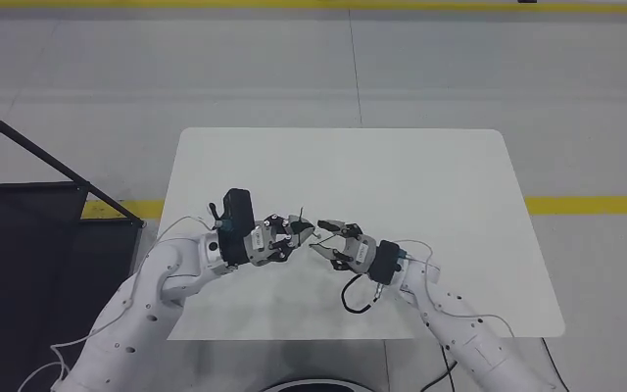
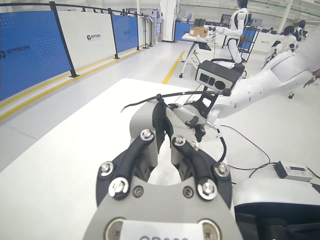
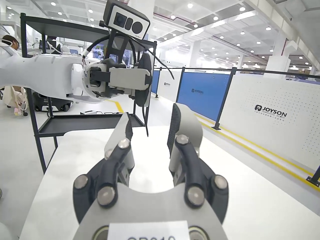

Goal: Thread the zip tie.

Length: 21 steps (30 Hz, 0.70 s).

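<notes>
The white counter [image 1: 441,196] carries nothing but the two arms working above its near half. A black shelf rack [image 3: 87,123] stands on the floor just beside the counter on the left arm's side. Blue and white barrier panels [image 3: 262,106] line the aisle beyond yellow floor stripes. On the floor near the right arm lie loose black cables and a small grey box [image 2: 295,173]. None of these lies between the claws. The only things close to the work are each arm's own wrist camera and its black lead.

By count there is one counter, one rack, two claws and one zip tie.

The left claw [image 2: 161,106] is pressed together on the zip tie [image 2: 190,93], pinching the thin black strap partway along and holding it in the air above the counter. A short curved tip sticks out on one side of the grip. A longer run reaches out on the other side, towards the right arm.

The right claw [image 3: 152,116] faces the left claw with its fingers spread apart and nothing in them. In the right wrist view one end of the strap hangs down into the gap between those fingers, touching neither pad. In the top view the two claws sit nearly tip to tip.
</notes>
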Each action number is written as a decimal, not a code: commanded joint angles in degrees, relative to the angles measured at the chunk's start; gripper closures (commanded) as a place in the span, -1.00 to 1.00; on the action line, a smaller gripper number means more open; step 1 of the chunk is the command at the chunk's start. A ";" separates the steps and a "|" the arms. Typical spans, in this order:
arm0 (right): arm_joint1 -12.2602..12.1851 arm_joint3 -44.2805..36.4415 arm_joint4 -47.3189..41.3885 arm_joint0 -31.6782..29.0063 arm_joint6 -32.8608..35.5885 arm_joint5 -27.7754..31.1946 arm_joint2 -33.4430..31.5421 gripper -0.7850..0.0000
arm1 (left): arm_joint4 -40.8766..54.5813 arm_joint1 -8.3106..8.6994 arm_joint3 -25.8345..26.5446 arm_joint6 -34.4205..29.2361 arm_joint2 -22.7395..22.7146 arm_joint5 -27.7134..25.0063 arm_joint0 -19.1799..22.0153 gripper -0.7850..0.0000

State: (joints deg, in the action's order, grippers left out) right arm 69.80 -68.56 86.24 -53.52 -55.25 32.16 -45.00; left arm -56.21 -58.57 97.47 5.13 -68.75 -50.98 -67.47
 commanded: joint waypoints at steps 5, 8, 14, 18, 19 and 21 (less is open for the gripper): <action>0.38 0.69 0.45 0.36 -0.70 0.34 0.17 1.00 | -0.03 -0.16 -0.66 0.02 0.12 -0.10 0.36 1.00; 0.54 0.99 0.55 0.45 -0.97 0.54 0.15 1.00 | 0.11 -0.25 -1.04 0.03 0.20 -0.24 0.61 1.00; 0.80 1.63 0.69 0.59 -1.31 0.85 -0.01 1.00 | 0.55 -0.42 -1.73 -0.36 0.46 -0.44 1.06 0.62; 1.00 1.99 0.41 0.55 -1.59 0.57 -0.28 1.00 | 1.25 -0.50 -2.06 -0.72 0.51 -0.86 1.29 0.07; 1.05 2.10 0.32 0.56 -1.66 0.55 -0.36 1.00 | 1.48 -0.51 -2.15 -0.79 0.51 -1.12 1.32 0.00; 1.11 2.27 0.13 0.51 -1.83 0.56 -0.49 1.00 | 1.69 -0.51 -2.25 -1.01 0.47 -1.47 1.38 -0.31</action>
State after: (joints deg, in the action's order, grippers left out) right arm 70.88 -66.37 86.44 -52.99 -57.00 32.69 -45.43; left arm -54.66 -59.08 95.28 4.22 -68.25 -52.28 -66.12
